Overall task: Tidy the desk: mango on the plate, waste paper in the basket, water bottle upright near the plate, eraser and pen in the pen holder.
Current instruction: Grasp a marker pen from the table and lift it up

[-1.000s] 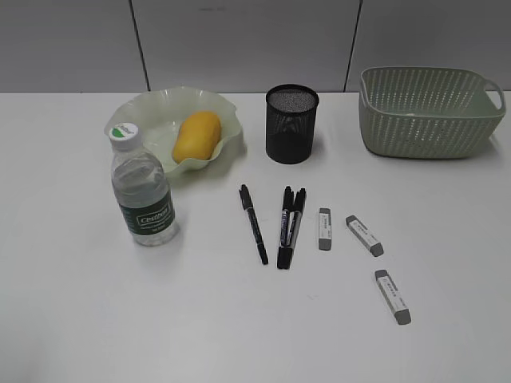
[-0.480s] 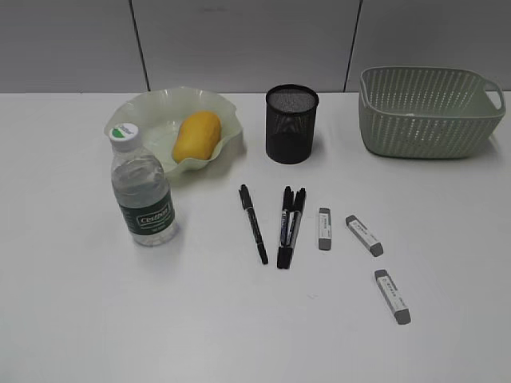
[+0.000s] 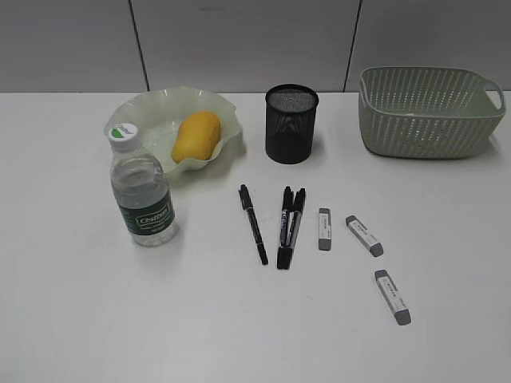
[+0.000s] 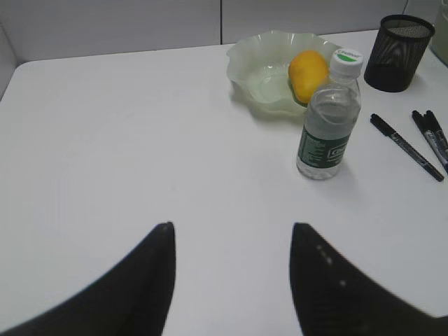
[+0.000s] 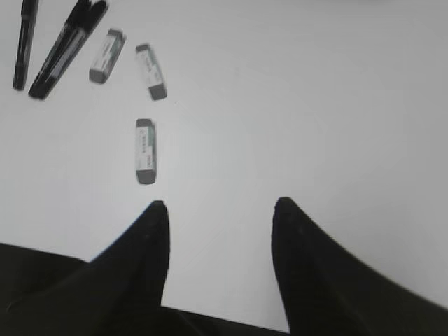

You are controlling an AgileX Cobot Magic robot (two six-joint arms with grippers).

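Both my claws hang with jaws apart and empty, left [image 4: 231, 231] and right [image 5: 217, 206]. Nothing on the desk [image 3: 80, 319] has shifted lately: mango [image 3: 196, 136] on plate [image 3: 136, 112], bottle [image 3: 142, 191] upright beside it; pens [image 3: 254, 224] and erasers [image 3: 324, 229] lie near me, awaiting the holder [image 3: 291, 124].

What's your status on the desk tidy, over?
Both grippers open, empty, left, right. Mango on plate, bottle upright. Three pens, three erasers still on desk. Nothing blocking.

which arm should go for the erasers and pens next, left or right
Probably right. The right end effector hangs open with the nearest eraser just ahead of it. The left end effector, also open, faces the water bottle and plate, farther from the erasers.
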